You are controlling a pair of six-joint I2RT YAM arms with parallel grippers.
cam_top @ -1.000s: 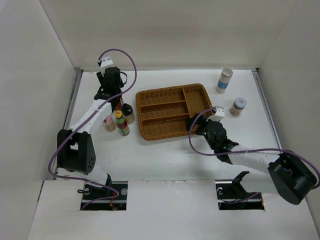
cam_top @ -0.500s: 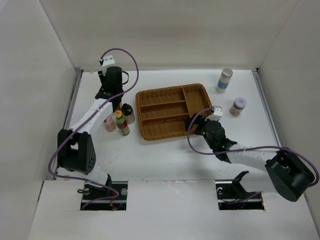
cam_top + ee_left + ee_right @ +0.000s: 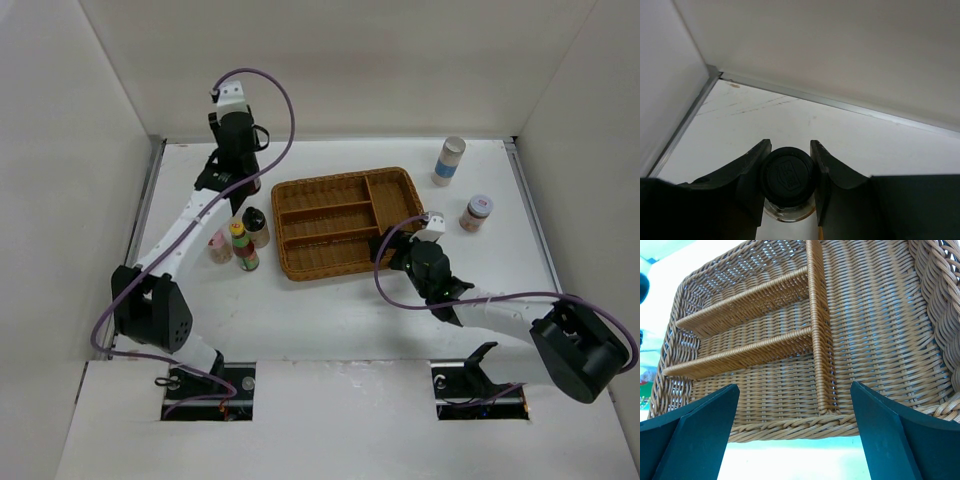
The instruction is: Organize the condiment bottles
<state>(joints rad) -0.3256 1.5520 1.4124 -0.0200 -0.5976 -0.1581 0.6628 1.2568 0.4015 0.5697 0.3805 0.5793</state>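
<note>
My left gripper [image 3: 788, 170] is shut on the black cap of the tall clear bottle [image 3: 787, 176], with glass showing just below the cap. In the top view that gripper [image 3: 240, 188] hangs over the back left of the table and hides most of the bottle. Close by stand the dark shaker [image 3: 256, 226], the yellow-capped red bottle [image 3: 243, 247] and the pink-lidded jar [image 3: 220, 245]. At the back right are the white bottle with a blue label [image 3: 449, 160] and the purple-lidded jar [image 3: 476, 212]. My right gripper [image 3: 792, 440] is open and holds nothing, just short of the tray's near rim.
The brown wicker tray [image 3: 394, 180] lies mid-table with three long compartments and one wide one; its inside fills the right wrist view. White walls close in the table at the left, back and right.
The left gripper shut on the tall bottle's cap, and the arm then rose and swung slightly right and back. The right arm barely moved.
</note>
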